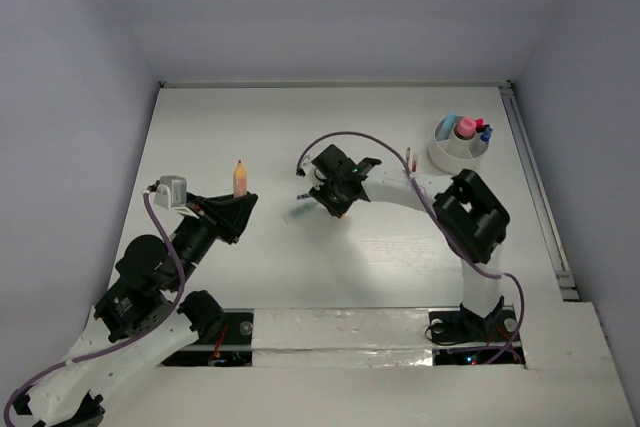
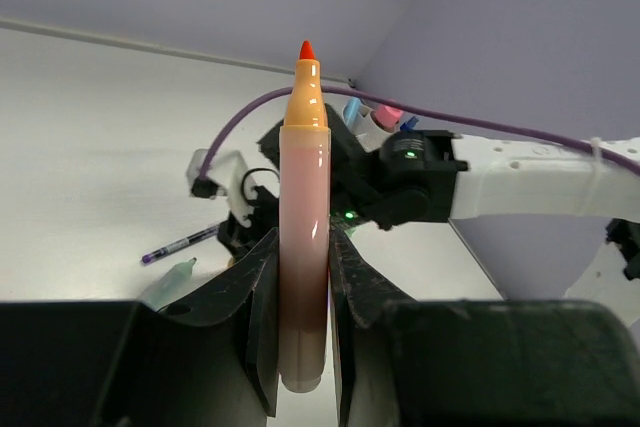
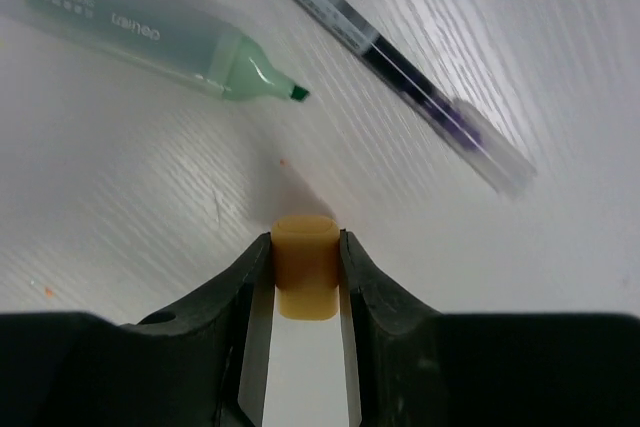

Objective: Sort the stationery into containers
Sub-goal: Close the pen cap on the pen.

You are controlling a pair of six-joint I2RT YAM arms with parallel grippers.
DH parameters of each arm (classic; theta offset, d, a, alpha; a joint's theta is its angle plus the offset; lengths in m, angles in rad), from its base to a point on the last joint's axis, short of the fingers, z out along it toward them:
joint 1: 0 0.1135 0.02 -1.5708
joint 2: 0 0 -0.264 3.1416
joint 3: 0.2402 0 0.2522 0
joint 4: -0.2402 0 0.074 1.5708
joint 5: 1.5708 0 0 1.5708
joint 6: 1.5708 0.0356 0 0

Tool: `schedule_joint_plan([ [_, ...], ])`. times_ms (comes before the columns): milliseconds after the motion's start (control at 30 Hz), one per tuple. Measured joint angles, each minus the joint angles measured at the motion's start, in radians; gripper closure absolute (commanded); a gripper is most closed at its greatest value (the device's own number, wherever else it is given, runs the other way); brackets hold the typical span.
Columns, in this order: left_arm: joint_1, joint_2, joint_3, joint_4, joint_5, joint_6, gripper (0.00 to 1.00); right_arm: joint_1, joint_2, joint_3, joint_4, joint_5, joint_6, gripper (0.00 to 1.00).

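Observation:
My left gripper (image 1: 238, 203) is shut on an uncapped orange marker (image 1: 239, 179) and holds it off the table with its red tip pointing away; in the left wrist view the marker (image 2: 304, 187) stands between the jaws of the left gripper (image 2: 303, 239). My right gripper (image 1: 338, 207) is shut on a small orange-yellow cap (image 3: 305, 267) just above the table in the middle; the right gripper (image 3: 305, 243) grips it by its sides. A pale-green highlighter (image 3: 150, 32) and a dark purple pen (image 3: 390, 57) lie just beyond it. The white cup (image 1: 445, 155) stands at the back right.
The cup holds blue and pink markers (image 1: 464, 128). The green highlighter (image 1: 298, 213) lies left of the right gripper. A thin pen (image 1: 410, 158) lies left of the cup. The right arm (image 1: 470, 212) stretches across the table's right half. Walls enclose the table on three sides.

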Motion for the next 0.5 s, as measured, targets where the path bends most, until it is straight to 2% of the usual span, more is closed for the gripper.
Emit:
schedule_joint_plan([
  [100,0.0,0.017,-0.007,0.023,0.013,-0.003,1.0,0.0,-0.134,-0.111,0.054,0.057,0.066,1.0],
  [200,0.0,0.063,-0.031,0.07,0.058,-0.011,1.0,0.0,-0.296,-0.178,0.127,0.126,0.148,1.0],
  [367,0.0,0.222,-0.145,0.261,0.21,-0.034,1.0,0.0,-0.534,-0.247,0.278,0.221,0.262,1.0],
  [500,0.0,0.356,-0.23,0.397,0.278,-0.042,1.0,0.0,-0.675,-0.309,0.338,0.288,0.346,1.0],
])
